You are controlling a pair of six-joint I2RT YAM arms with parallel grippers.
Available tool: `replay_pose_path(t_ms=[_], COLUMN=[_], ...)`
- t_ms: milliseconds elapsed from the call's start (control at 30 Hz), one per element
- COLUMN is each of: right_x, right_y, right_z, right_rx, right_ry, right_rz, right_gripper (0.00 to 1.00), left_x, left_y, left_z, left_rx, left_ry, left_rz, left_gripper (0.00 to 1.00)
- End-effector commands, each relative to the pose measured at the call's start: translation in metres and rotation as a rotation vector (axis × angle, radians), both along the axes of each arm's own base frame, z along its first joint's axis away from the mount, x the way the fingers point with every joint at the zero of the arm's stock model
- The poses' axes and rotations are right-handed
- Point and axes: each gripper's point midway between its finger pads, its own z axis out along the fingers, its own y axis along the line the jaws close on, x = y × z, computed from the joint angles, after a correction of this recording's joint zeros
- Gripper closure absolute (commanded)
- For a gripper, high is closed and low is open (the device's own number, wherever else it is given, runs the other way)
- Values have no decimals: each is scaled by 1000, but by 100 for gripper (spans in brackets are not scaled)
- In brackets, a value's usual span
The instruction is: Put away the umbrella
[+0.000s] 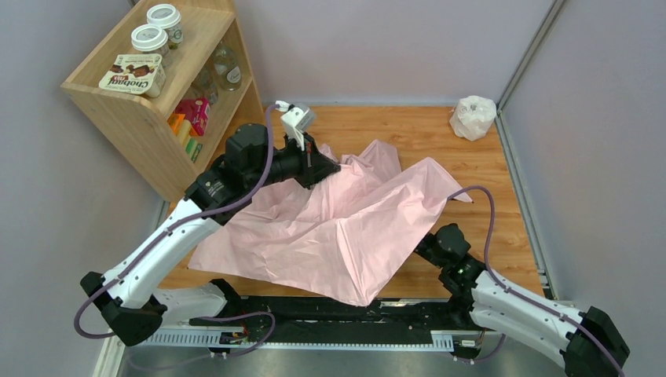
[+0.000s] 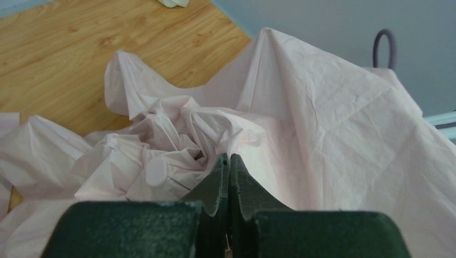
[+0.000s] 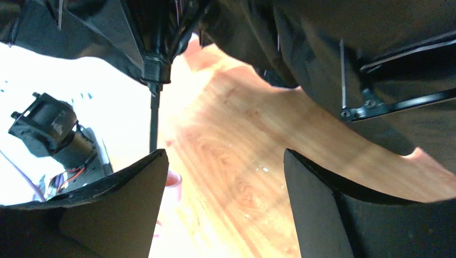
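Note:
The umbrella [image 1: 338,228] lies open on the wooden table, its pale pink canopy spread wide and crumpled. My left gripper [image 1: 318,169] is at the canopy's far top, shut. In the left wrist view its closed tips [image 2: 229,157] press into bunched fabric [image 2: 177,134], with a fold of cloth pinched between them. My right gripper [image 3: 226,161] is open under the canopy's near right edge, with only bare wood between its fingers. Above it are the dark underside [image 3: 258,32] and ribs. The thin black shaft [image 3: 154,115] and a pink handle [image 3: 173,180] lie to its left.
A wooden shelf [image 1: 141,110] with jars and a box on top stands at the back left, close to the left arm. A small white plastic bag [image 1: 473,116] sits in the back right corner. Grey walls close in the table's back and right sides.

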Motion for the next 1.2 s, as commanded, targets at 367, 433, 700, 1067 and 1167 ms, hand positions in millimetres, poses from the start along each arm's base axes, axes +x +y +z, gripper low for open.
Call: replay_pose_path(t_ms=[367,433,700,1067,1167], right_x=[-28,-25,-30,-14,-9], right_y=[62,57,34,59,66], right_z=[41,41,51,14,14], right_rx=[269,280,233,179,199], right_ry=[-3,1,26,87,76], right_rz=[274,227,159,46,37], right_gripper=[19,20,19,18,27], left_x=[-9,-8,-6,-7,-9], left_y=[-10,-10,-10,-21,-20], left_z=[37,38,34,42,44], left_rx=[-155,-157,-142,-190,-198], left_ry=[-47,-50,-50,-21,-23], left_rz=[-57,-56,-48,-86,-89], left_gripper=[100,100,100,100,100])
